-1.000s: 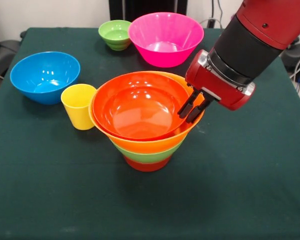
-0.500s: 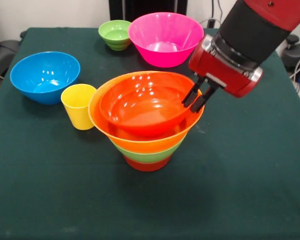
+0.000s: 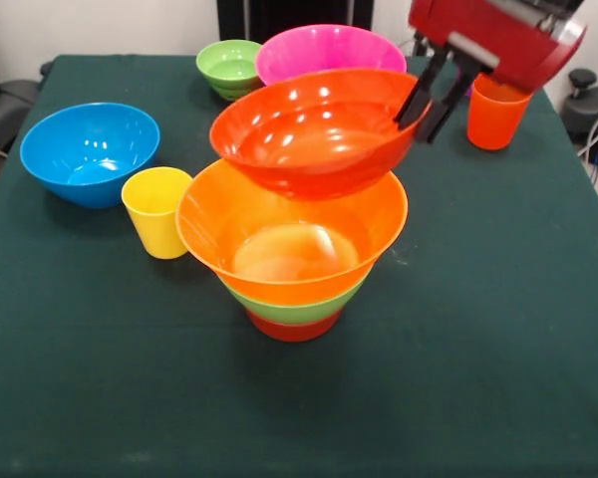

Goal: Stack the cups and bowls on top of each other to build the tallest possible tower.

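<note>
Gripping the shallow orange bowl (image 3: 314, 134) by its rim, the pincer (image 3: 429, 100) holds it above the tower (image 3: 291, 254); yellow cup (image 3: 157, 209), blue bowl (image 3: 88, 151), pink bowl (image 3: 309, 50), orange cup (image 3: 495, 115) stand nearby on the bench (image 3: 478, 349).

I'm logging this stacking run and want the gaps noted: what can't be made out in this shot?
- Front view: the glossy pink plastic bowl, lower part hidden behind the lifted shallow orange bowl.
- Front view: the gripper, its body cut off by the top edge.
- Front view: the small red-orange bowl at the tower's base, only a sliver showing beneath the medium green bowl and the large yellow-orange bowl.
</note>
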